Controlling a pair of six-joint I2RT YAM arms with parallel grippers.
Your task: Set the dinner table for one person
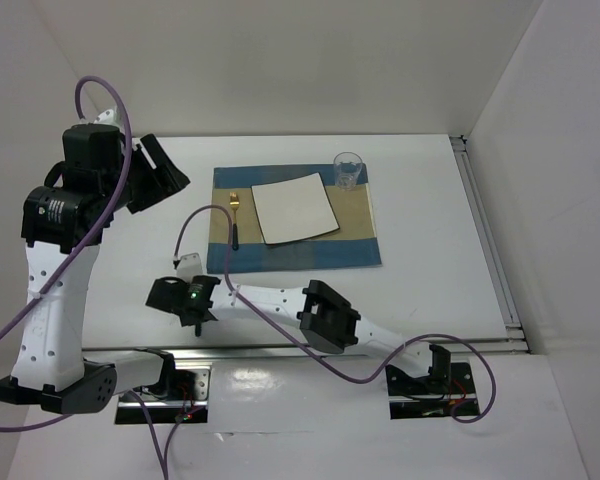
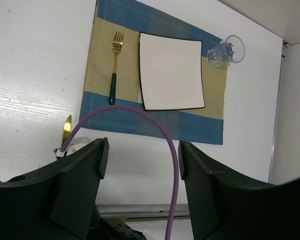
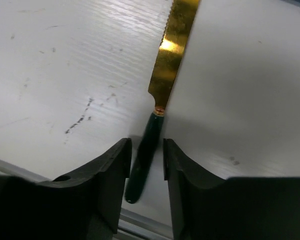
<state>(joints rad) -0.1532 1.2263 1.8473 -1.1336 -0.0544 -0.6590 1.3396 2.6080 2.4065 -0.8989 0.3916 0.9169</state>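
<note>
The white dinner table (image 1: pixel 430 290) carries a blue-and-tan placemat (image 1: pixel 292 255) with a square black-rimmed plate (image 1: pixel 294 208), a gold fork with a dark handle (image 1: pixel 234 218) to the plate's left and a clear glass (image 1: pixel 348 170) at its far right corner. A gold knife (image 3: pixel 172 55) with a dark green handle lies on the bare table near the front edge. My right gripper (image 3: pixel 146 155) is low, its fingers straddling the handle with a small gap, not clamped. Its blade tip shows in the left wrist view (image 2: pixel 66 129). My left gripper (image 2: pixel 142 155) is raised high at the left, open and empty.
A purple cable (image 2: pixel 165 135) arcs across the left wrist view. A metal rail (image 1: pixel 490 240) runs along the table's right edge. White walls enclose the back and right. The right arm (image 1: pixel 330 318) stretches leftward along the table's front edge.
</note>
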